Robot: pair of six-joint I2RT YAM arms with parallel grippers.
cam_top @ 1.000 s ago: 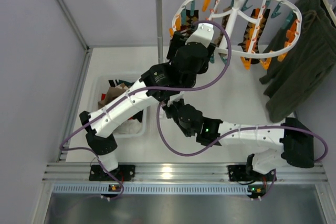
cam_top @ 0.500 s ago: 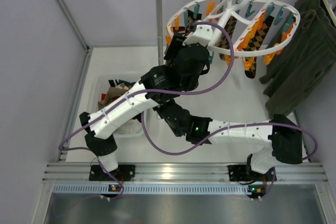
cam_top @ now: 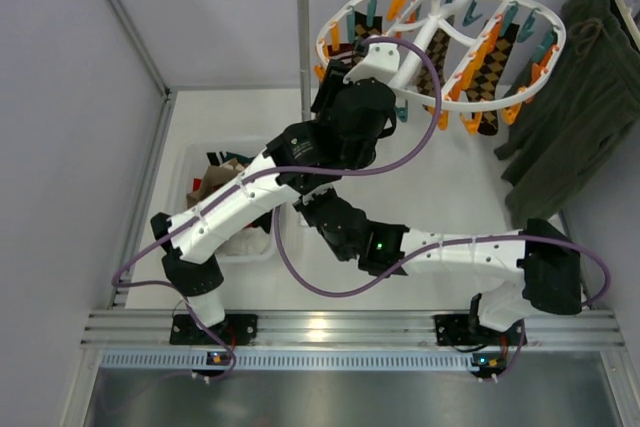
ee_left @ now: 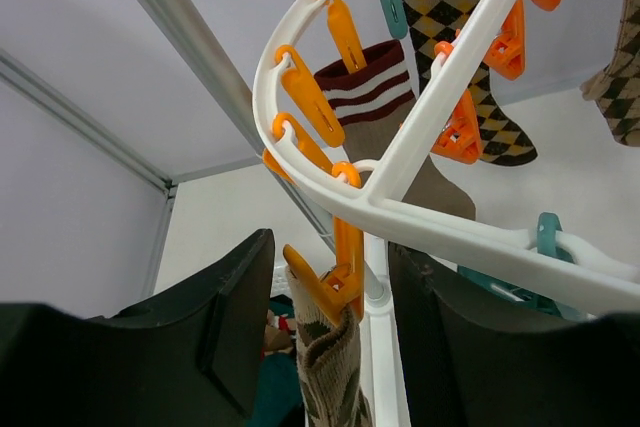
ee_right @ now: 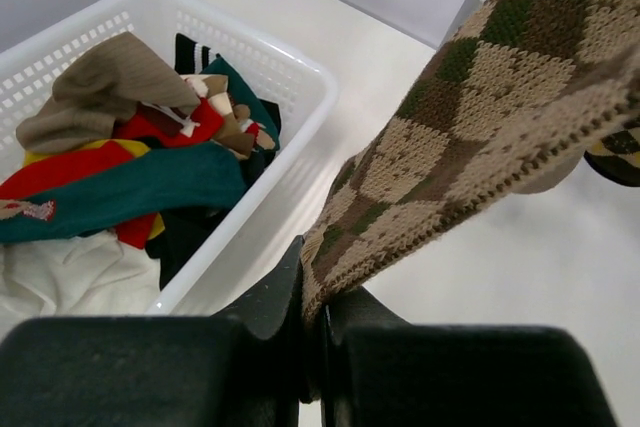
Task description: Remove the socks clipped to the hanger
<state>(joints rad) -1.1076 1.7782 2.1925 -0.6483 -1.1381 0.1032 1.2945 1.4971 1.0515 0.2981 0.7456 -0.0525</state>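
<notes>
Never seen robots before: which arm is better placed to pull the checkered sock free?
Right, probably: the right gripper is shut on the sock; the left gripper sits open around an orange clip.

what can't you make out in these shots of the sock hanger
Top view: the left arm covers the right gripper.
Right wrist view: the argyle sock it grips runs off the top right corner; upper end unseen.
Left wrist view: bottom edge cuts off the tan sock.
</notes>
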